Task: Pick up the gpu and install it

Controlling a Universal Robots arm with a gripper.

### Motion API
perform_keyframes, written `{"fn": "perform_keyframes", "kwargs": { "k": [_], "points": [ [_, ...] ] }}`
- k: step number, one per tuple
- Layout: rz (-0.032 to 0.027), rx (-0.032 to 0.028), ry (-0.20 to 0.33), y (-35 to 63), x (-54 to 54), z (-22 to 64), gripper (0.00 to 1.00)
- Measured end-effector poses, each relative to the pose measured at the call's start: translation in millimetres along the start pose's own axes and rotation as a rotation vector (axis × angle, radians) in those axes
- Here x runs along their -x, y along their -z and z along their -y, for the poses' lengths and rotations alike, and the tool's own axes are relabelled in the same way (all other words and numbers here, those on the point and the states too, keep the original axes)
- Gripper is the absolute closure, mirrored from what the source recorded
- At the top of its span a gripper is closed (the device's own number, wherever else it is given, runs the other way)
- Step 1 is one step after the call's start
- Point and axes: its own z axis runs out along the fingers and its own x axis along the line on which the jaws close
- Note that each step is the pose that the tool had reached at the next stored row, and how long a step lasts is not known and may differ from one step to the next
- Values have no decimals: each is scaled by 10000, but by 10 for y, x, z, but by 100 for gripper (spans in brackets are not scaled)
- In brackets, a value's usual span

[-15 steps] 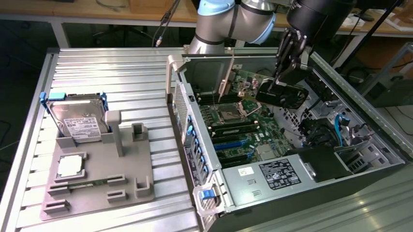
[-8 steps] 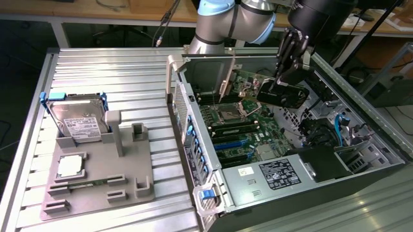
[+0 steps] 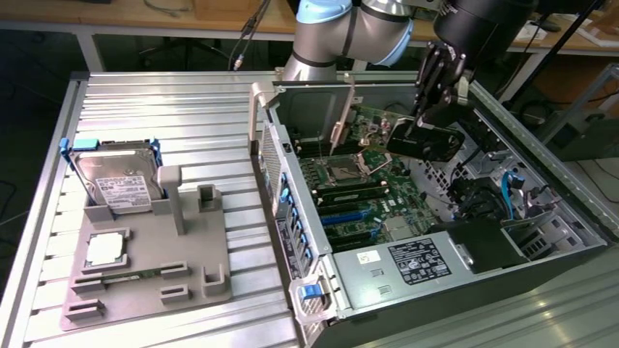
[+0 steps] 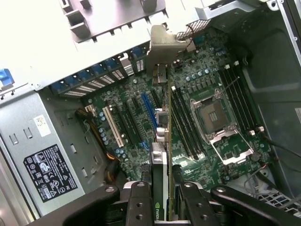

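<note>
"Where is the gpu (image 3: pixel 366 125) right now?"

"Up over the motherboard (image 3: pixel 372 199), above the open case (image 3: pixel 541 217). It's turned on edge, with its silver bracket (image 3: pixel 341 119) at the end toward the motherboard's rim by the case wall. From the wrist camera the gpu (image 4: pixel 160 160) runs as a thin line straight out from the gripper (image 4: pixel 162 195) to the bracket (image 4: pixel 164 42), across the motherboard's (image 4: pixel 202 94) slots."

"Is it seated in a slot?"

"No, its lower edge doesn't touch the motherboard."

"And the jaws?"

"Clamped on the card. One of the black fingers (image 4: pixel 140 202) presses each face at the end away from the bracket. In the exterior view the gripper (image 3: pixel 430 116) comes down on it from above the motherboard."

"How would you expect it to handle?"

"Light and stiff, I'd guess, so it shouldn't sag from one end. It looks fragile, though: a thin board with exposed parts and a fan. I'd grip flat board near an edge, never the fan, and keep it square to the motherboard so nothing twists."
</note>
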Motion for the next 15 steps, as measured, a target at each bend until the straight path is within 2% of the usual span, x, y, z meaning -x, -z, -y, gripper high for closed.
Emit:
{"fn": "perform_keyframes", "kwargs": {
  "k": [15],
  "points": [
    [-8,6,495,0,7,16,73]
  ]
}}
